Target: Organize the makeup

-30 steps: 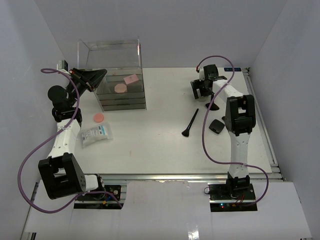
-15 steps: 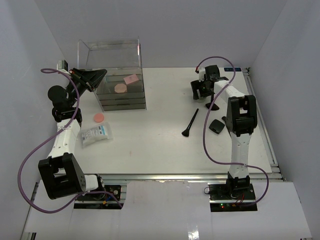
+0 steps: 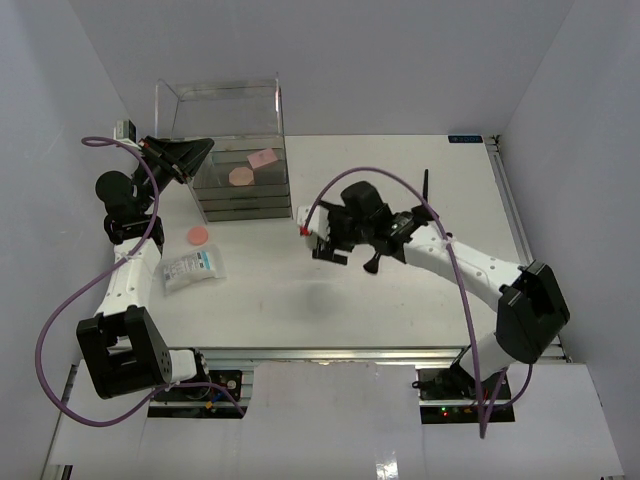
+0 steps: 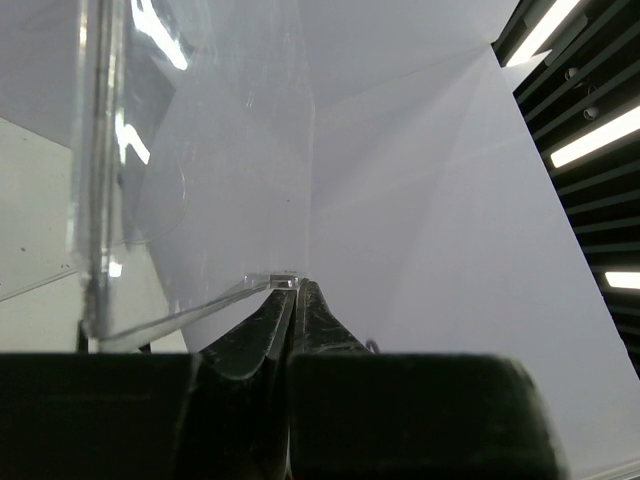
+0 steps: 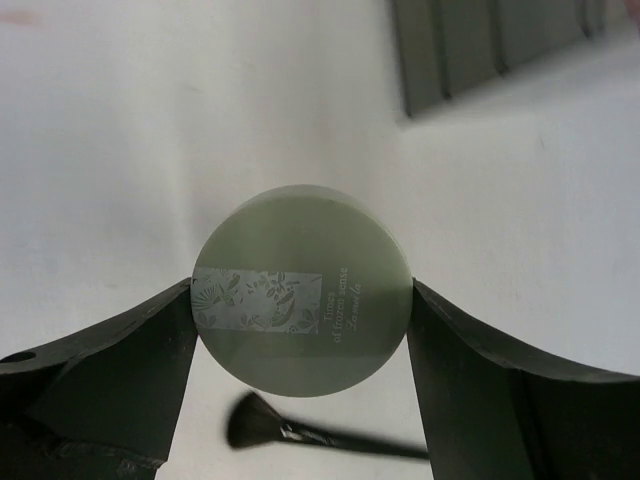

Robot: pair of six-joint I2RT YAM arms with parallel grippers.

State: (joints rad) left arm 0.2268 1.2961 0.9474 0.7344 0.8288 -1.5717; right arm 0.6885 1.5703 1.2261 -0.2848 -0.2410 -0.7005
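Observation:
My right gripper (image 5: 301, 300) is shut on a round grey-green jar (image 5: 301, 290) and holds it above the table, over a black brush (image 5: 300, 432). In the top view this gripper (image 3: 324, 244) hovers mid-table, right of the clear box's drawers, with the brush's head (image 3: 371, 264) showing by the arm. Another slim black brush (image 3: 425, 185) lies at the back right. A pink disc (image 3: 241, 176) and a small pink palette (image 3: 263, 158) lie in the box. Another pink disc (image 3: 199, 236) lies on the table. My left gripper (image 3: 188, 153) is shut on the raised clear lid's edge (image 4: 270, 281).
The big clear box (image 3: 240, 150) with grey drawers (image 3: 248, 208) stands at the back left. A white packet (image 3: 193, 267) lies near the left arm. The drawers' corner shows in the right wrist view (image 5: 490, 45). White walls close in the table on three sides.
My right arm has swung from the back right to the middle of the table, carrying the grey-green jar. The left arm has not moved.

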